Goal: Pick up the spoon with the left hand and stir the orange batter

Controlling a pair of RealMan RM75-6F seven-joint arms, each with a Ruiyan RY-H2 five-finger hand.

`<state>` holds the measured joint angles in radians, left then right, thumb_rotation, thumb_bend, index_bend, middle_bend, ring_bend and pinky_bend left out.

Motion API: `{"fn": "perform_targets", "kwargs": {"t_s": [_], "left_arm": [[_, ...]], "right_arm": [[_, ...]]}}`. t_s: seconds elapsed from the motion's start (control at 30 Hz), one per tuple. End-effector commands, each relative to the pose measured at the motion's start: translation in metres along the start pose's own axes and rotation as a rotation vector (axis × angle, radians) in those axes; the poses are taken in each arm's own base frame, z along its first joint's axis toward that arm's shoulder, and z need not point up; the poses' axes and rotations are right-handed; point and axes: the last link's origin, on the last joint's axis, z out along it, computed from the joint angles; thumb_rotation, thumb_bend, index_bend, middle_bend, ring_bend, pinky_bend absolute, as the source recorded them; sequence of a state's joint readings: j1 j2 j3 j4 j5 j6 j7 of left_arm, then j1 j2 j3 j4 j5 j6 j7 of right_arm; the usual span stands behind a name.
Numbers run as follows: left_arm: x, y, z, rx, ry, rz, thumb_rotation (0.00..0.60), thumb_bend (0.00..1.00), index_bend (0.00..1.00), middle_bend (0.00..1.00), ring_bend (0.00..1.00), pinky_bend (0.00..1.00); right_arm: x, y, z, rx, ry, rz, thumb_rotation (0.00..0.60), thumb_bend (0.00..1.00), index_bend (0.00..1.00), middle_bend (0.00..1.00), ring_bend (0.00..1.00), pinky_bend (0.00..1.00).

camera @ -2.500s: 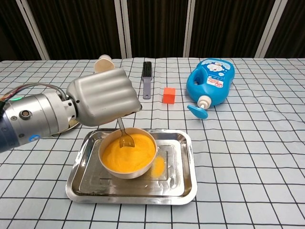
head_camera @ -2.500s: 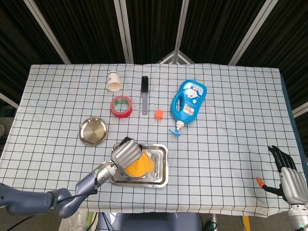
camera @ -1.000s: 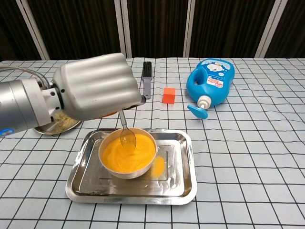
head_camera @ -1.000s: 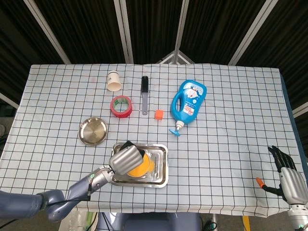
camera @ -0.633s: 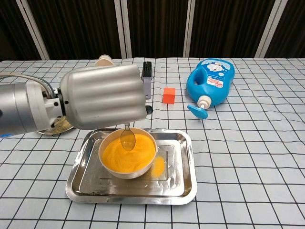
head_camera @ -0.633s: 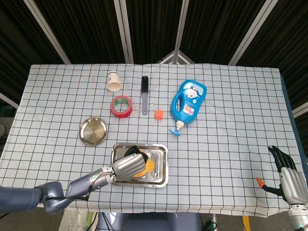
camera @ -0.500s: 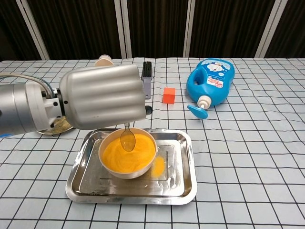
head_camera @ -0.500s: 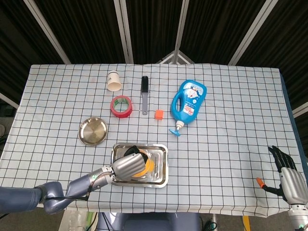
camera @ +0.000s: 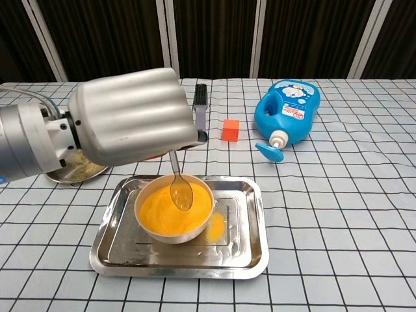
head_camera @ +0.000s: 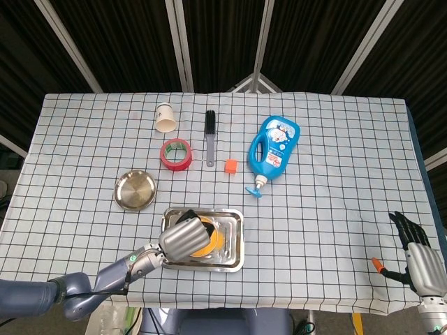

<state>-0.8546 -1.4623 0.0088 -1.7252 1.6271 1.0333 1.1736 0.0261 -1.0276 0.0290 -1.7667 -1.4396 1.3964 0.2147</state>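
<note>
Chest view is showing the clear plastic spoon (camera: 180,188) hanging handle-up, its bowl just above the orange batter (camera: 170,212) inside the white round bowl (camera: 149,231). The silver left hand (camera: 130,117) is clenching the spoon's handle from above, fingers wrapped closed over it. The bowl is sitting in the left part of the rectangular steel tray (camera: 250,240), with a smear of orange batter lying on the tray floor just beside it. Beyond the tray, an orange cube (camera: 230,129), a black brush (camera: 201,104) and a blue detergent bottle (camera: 289,110) lying on its side are resting on the checked tablecloth (camera: 338,214). Head view is adding a red tape roll (head_camera: 176,153), a paper cup (head_camera: 165,118) and a round steel dish (head_camera: 135,189) well apart from the tray. The black right hand (head_camera: 418,258) is idling at the table's near right corner, holding nothing, fingers spread.
</note>
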Motion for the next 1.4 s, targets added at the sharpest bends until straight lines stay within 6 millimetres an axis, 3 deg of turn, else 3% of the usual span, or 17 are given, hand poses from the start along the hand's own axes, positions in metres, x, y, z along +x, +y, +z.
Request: {"fn": "perform_targets", "kwargs": {"t_s": [0.03, 0.73, 1.17, 1.4], "left_arm": [[0.0, 0.003, 0.0, -0.008, -0.004, -0.009, 0.6, 0.72, 0.79, 1.0, 1.0, 1.0], [-0.019, 0.018, 0.002, -0.025, -0.079, -0.002, 0.6, 0.73, 0.8, 1.0, 1.0, 1.0], [-0.042, 0.008, 0.007, 0.041, -0.153, 0.03, 0.6, 0.73, 0.81, 1.0, 1.0, 1.0], [-0.04, -0.002, 0.004, 0.072, -0.134, -0.001, 0.6, 0.73, 0.81, 1.0, 1.0, 1.0]], "right_arm": [[0.0, 0.0, 0.0, -0.001, 0.001, 0.001, 0.6, 0.31, 0.0, 0.0, 0.0, 0.0], [0.001, 0.001, 0.0, -0.003, 0.002, 0.003, 0.6, 0.31, 0.0, 0.0, 0.0, 0.0], [0.001, 0.001, 0.0, -0.005, 0.001, 0.003, 0.6, 0.31, 0.0, 0.0, 0.0, 0.0], [0.001, 0.001, 0.001, -0.006, 0.001, 0.002, 0.6, 0.31, 0.0, 0.0, 0.0, 0.0]]}}
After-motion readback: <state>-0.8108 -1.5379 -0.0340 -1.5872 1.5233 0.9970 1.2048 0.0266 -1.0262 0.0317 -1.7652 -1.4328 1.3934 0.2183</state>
